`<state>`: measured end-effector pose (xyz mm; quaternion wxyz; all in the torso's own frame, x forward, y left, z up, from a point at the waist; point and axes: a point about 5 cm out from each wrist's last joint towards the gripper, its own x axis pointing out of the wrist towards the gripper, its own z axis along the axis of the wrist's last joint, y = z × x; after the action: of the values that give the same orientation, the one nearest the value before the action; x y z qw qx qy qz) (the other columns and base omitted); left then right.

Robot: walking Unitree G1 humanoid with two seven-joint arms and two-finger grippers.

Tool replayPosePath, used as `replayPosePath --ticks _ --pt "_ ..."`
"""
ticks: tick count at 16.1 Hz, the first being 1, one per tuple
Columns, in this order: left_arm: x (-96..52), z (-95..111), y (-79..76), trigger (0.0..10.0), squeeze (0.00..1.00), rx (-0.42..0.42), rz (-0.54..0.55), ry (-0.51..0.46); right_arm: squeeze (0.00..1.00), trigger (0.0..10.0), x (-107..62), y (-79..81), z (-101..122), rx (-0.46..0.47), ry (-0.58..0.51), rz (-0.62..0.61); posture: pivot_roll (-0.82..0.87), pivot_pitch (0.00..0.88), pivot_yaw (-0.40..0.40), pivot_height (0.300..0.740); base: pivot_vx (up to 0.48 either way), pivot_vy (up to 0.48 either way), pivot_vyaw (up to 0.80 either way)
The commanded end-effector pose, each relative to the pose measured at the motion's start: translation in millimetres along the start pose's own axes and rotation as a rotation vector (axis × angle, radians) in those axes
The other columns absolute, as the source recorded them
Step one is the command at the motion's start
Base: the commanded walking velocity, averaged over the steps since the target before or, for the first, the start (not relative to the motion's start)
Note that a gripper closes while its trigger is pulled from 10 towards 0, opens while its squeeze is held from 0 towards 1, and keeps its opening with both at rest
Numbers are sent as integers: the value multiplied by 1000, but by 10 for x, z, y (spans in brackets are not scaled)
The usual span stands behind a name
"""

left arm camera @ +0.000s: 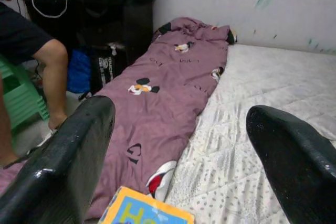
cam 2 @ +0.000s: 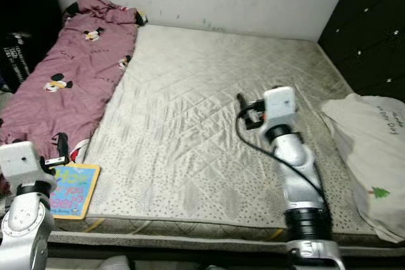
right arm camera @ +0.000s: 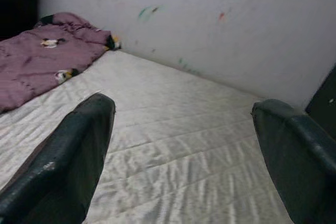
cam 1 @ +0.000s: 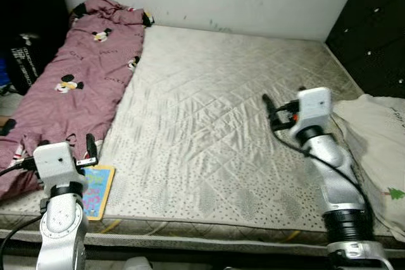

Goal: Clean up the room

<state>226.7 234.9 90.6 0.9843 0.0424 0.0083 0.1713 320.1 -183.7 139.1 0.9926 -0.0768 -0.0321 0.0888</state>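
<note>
Left eye view: book (cam 1: 98, 191) beside left tool (cam 1: 90, 148).

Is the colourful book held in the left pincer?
No, the book lies flat on the mattress corner, and the left pincer is open and empty.

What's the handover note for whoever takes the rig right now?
Left gripper: open, holding nothing, at the mattress's near left corner, just above the children's book.
Right gripper: open, holding nothing, held over the middle-right of the bare mattress.
Things: pink cartoon-print quilt lies crumpled along the left edge of the bed; book lies flat at the near left corner beside the quilt; white pillow sits at the right edge.
Done: nothing visibly tidied yet.
Left: likely pick up the book, straighten or fold the quilt, place the pillow.
Note: a person's legs are beside the bed on the left.
</note>
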Motion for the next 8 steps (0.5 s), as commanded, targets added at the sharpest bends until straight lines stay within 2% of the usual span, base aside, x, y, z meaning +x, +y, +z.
replayPosePath --ticks 1,2,5,8 --pt "-16 29 -81 10000 0 -15 -32 -9 0 10000 -65 10 -41 2 18 -10 37 0 -75 740 0 0 -800" --pt "-18 19 -128 10000 0 -53 -52 0 0 10000 -86 45 -55 9 22 -5 32 0 -77 740 0 0 -619" --pt "-41 23 -241 10000 0 -92 -52 8 0 10000 -57 156 32 22 6 26 7 0 -92 740 0 0 0" --pt "-158 27 -325 10000 0 -86 -61 6 0 10000 20 262 70 23 -7 72 43 0 -140 740 0 0 0"
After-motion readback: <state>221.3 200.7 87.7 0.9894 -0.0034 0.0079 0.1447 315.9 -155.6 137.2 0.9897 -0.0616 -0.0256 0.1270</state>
